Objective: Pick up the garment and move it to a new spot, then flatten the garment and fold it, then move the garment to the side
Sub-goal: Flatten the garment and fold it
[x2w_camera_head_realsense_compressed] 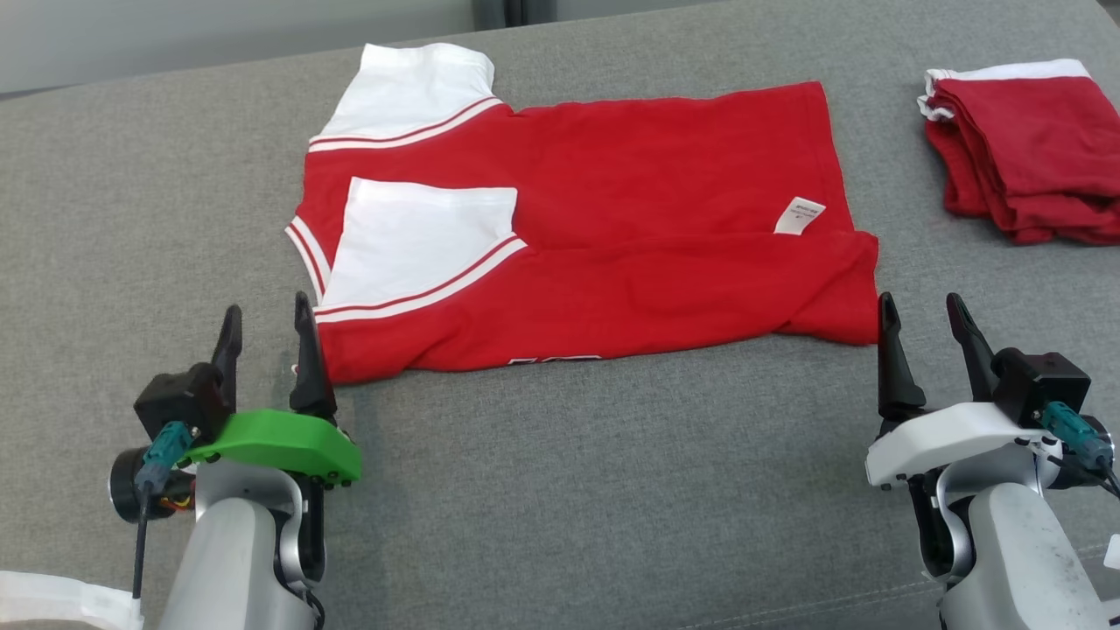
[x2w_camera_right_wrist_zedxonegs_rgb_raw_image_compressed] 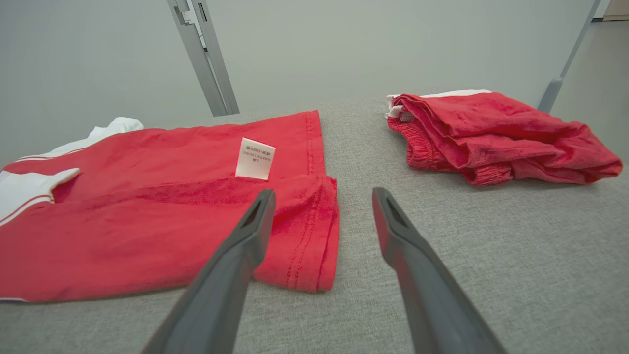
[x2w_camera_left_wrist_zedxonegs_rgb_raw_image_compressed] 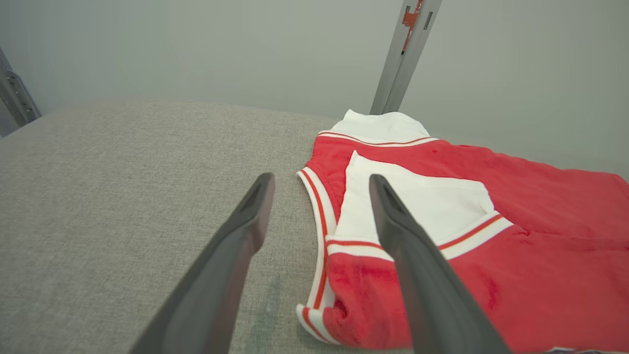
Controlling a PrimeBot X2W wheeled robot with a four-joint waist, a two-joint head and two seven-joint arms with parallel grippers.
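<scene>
A red garment (x2w_camera_head_realsense_compressed: 612, 219) with white sleeves (x2w_camera_head_realsense_compressed: 420, 236) lies folded lengthwise at the middle of the grey fabric worktop (x2w_camera_head_realsense_compressed: 612, 490). Its long axis runs side to side, with the sleeves to the robot's left and the hem and white label (x2w_camera_head_realsense_compressed: 799, 215) to the right. The left claw (x2w_camera_head_realsense_compressed: 267, 302) and the right claw (x2w_camera_head_realsense_compressed: 919, 297) stand spread and empty at its near corners. A second folded red garment (x2w_camera_head_realsense_compressed: 1024, 149) lies far right, well apart.
</scene>
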